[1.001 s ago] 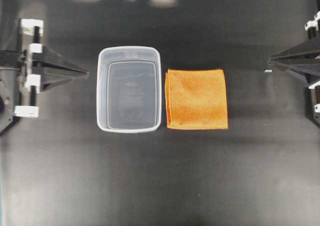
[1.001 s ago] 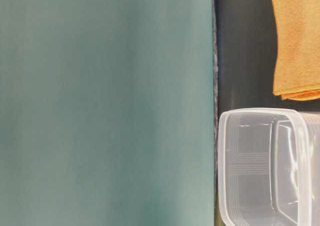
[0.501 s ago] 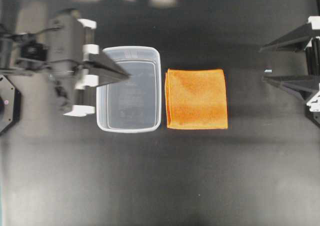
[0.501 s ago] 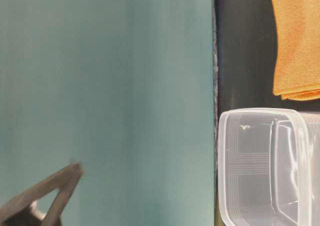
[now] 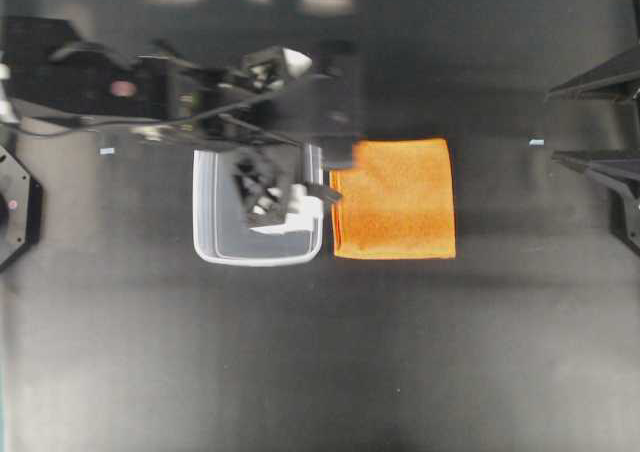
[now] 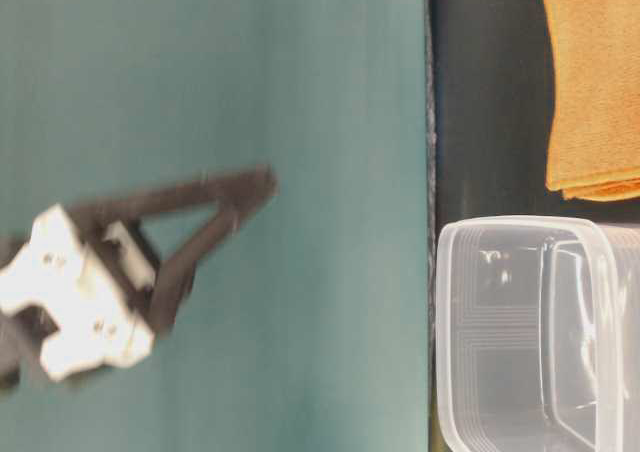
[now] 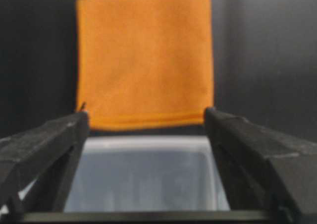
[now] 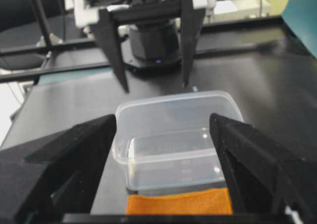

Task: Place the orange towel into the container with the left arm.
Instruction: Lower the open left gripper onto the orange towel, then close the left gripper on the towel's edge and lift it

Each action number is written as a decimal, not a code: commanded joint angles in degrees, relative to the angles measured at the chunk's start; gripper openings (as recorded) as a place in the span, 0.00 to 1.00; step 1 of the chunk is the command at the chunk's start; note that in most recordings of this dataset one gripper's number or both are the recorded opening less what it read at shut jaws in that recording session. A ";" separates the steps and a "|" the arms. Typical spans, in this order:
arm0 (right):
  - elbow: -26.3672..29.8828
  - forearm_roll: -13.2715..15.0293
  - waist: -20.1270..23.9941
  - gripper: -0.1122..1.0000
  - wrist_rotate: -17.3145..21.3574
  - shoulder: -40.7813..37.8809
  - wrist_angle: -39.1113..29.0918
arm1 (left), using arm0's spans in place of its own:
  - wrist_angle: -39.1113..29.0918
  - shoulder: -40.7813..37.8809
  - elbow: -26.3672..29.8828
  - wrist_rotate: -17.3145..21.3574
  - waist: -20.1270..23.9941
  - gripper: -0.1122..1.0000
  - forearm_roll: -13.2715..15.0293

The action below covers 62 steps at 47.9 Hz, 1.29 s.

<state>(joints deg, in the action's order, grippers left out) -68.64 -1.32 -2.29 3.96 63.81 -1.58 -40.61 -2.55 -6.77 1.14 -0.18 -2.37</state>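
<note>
The orange towel [image 5: 395, 199] lies flat on the black table, right beside the clear container [image 5: 255, 260]. My left gripper [image 5: 335, 175] hovers over the container's right rim at the towel's near edge, open and empty. In the left wrist view its jaws stand wide apart [image 7: 146, 114], with the towel [image 7: 143, 60] ahead and the container [image 7: 143, 142] below. It is blurred in the table-level view [image 6: 255, 187], well above the container [image 6: 450, 272] and towel [image 6: 595, 82]. My right gripper [image 5: 550, 124] is open at the right edge, facing the container [image 8: 173, 102] and towel [image 8: 178, 203].
A teal wall [image 6: 300, 372] fills most of the table-level view. Small pale specks lie on the table at the right [image 5: 537, 142] and left [image 5: 106, 152]. An arm base [image 5: 15, 207] sits at the left edge.
My left arm has swung out from the left edge over the container to the towel's near edge. My right gripper has spread its jaws and drawn back a little to the right.
</note>
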 commanded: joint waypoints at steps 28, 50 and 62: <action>0.18 -0.18 -0.18 0.76 0.26 1.32 -1.49 | -0.62 -25.22 12.39 -0.18 0.70 0.91 -0.18; 0.18 -0.18 -0.18 0.76 0.26 1.49 -1.49 | 4.57 -30.67 12.13 -0.18 0.53 0.91 -0.18; -0.09 -0.18 -0.26 0.76 0.26 1.49 -1.49 | 4.39 -30.85 12.04 0.62 0.18 0.84 -0.26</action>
<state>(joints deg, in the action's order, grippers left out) -69.17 -1.32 -2.37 4.13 65.57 -3.25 -36.30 -33.05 5.36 1.14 0.62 -2.46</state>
